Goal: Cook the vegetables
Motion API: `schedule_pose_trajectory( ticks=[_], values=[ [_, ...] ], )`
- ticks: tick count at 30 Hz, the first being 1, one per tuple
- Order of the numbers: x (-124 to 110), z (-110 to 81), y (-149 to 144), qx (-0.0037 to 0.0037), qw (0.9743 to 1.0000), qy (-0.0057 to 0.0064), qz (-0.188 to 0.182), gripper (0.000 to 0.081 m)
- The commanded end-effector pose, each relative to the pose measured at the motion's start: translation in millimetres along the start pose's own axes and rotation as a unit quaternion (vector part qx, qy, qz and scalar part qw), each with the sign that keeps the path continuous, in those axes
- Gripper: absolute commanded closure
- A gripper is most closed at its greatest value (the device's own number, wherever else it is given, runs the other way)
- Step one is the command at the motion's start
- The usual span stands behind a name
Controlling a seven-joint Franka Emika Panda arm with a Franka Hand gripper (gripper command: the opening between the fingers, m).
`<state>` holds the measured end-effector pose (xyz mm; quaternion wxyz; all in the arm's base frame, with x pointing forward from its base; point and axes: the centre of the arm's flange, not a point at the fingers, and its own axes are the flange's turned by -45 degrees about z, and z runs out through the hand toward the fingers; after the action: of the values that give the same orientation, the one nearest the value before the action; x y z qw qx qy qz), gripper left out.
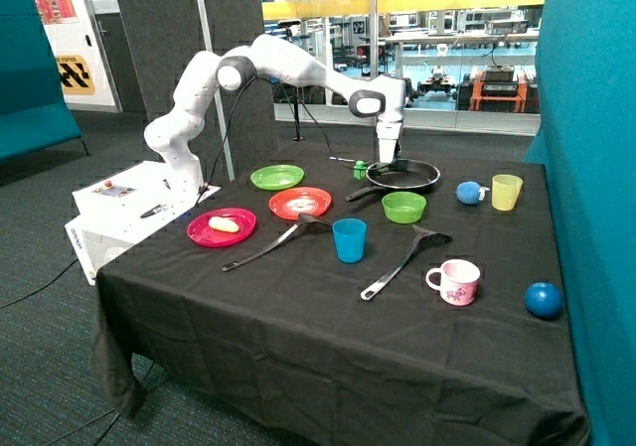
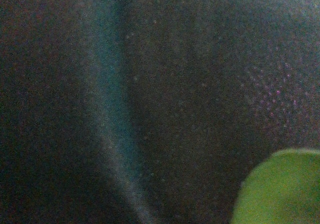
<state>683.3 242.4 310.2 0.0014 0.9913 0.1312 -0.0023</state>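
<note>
The pale yellow potato-like vegetable (image 1: 225, 224) lies on the pink plate (image 1: 204, 233) near the table's edge by the robot's base. The dark green vegetable is out of view. My gripper (image 1: 386, 159) hangs low over the rim of the black frying pan (image 1: 409, 176), on the side next to a small bright green cube (image 1: 360, 169). Whether it holds anything does not show. The wrist view shows only a dark surface very close, with a bright green shape (image 2: 280, 191) in one corner; I cannot tell what that shape is.
A green plate (image 1: 276, 176) and a red plate (image 1: 300, 204) lie between the pink plate and the pan. A green bowl (image 1: 403, 207), blue cup (image 1: 349, 239), two black spatulas (image 1: 273, 244) (image 1: 402, 263), pink mug (image 1: 457, 282), yellow cup (image 1: 506, 191) and two blue balls (image 1: 467, 193) (image 1: 544, 299) stand around.
</note>
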Motion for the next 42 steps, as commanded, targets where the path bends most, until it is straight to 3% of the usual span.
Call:
schedule_pose_trajectory(
  ticks=[1,7,20,32,42],
  values=[
    [-0.5,2.6,1.6,0.00113,1.0000,0.0024,-0.003,0.0462],
    [0.7,2.3,7.3,0.00113,1.0000,0.0024,-0.003,0.0386],
    [4.6,2.0,10.7,0.00113,1.0000,0.0024,-0.002,0.0336],
    [-1.5,3.3,14.0,0.00114,1.0000,0.0024,0.002,0.0163],
    [-11.7,4.3,23.2,0.00115,1.0000,0.0024,0.007,0.0107]
  ],
)
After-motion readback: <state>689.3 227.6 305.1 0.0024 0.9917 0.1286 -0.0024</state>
